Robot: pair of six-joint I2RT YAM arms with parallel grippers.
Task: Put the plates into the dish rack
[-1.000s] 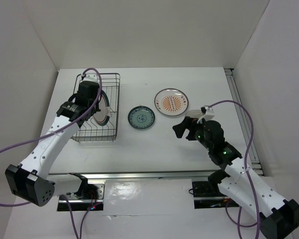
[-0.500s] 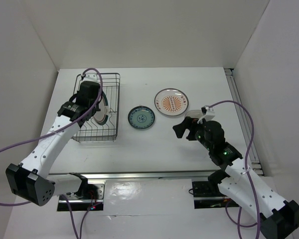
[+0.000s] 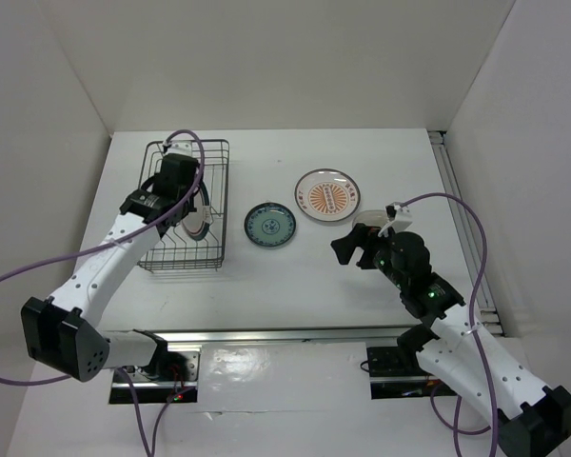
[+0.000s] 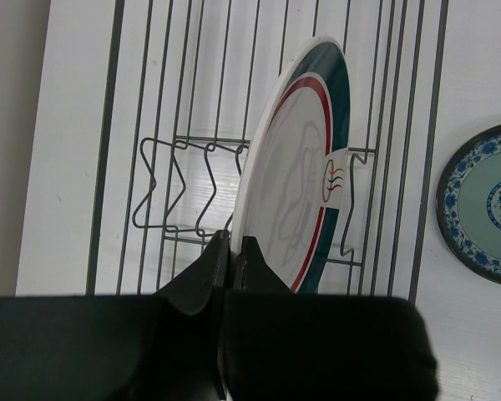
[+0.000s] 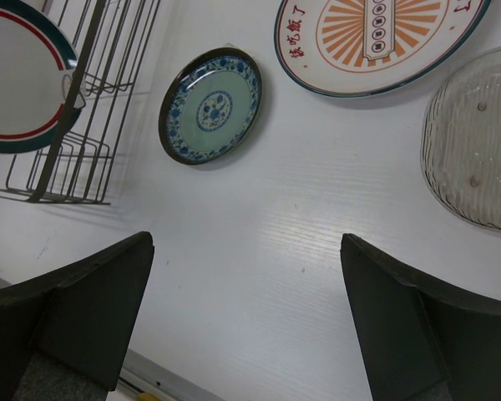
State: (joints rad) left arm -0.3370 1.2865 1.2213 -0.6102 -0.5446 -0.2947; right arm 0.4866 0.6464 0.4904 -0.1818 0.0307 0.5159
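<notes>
Rack of thin dark metal wire with a dull sheen. Ringed plate, blue plate and sunburst plate: smooth, glossy glazed ceramic. Table: white and matt, with a faint wood-like grain. Clear ribbed dish, glass or plastic. Left gripper fingers: smooth matt black plastic.

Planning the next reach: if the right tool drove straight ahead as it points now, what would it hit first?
The right tool would probably meet the bare table, short of the blue plate and sunburst plate; depth is unclear.
</notes>
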